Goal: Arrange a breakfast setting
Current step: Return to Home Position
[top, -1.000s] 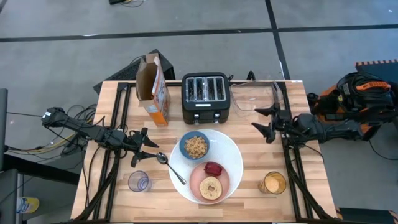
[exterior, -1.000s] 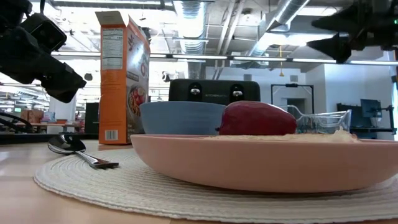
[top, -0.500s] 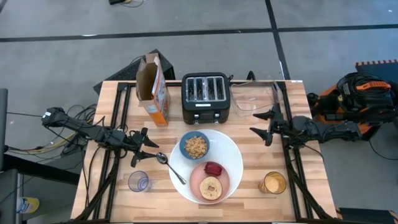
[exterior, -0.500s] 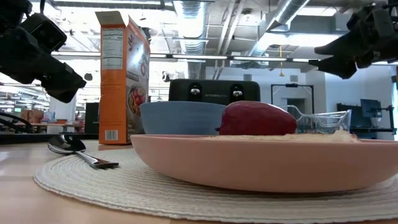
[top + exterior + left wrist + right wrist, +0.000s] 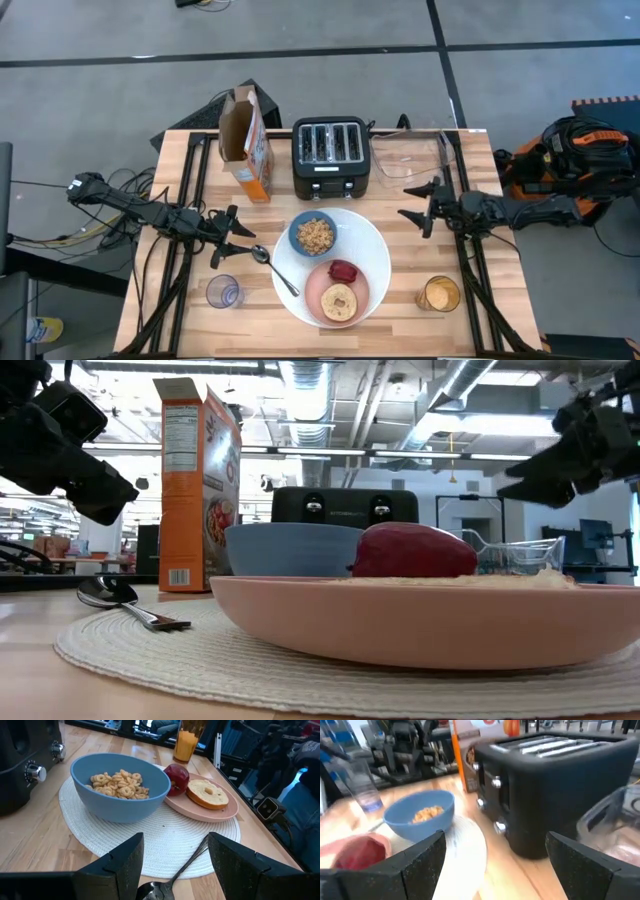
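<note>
A round white woven mat lies mid-table. On it stand a small blue bowl of brown cereal and a small pink plate with a bagel half and a red fruit. A metal spoon lies with its bowl off the mat's left edge and its handle on the mat. My left gripper is open, just left of the spoon bowl. My right gripper is open, above the table right of the mat.
A black four-slot toaster and an open orange cereal box stand at the far edge. A clear plastic container lies far right. An empty glass stands near left, a glass of orange juice near right.
My right gripper has come almost straight down. It stays open. My left gripper has kept still.
</note>
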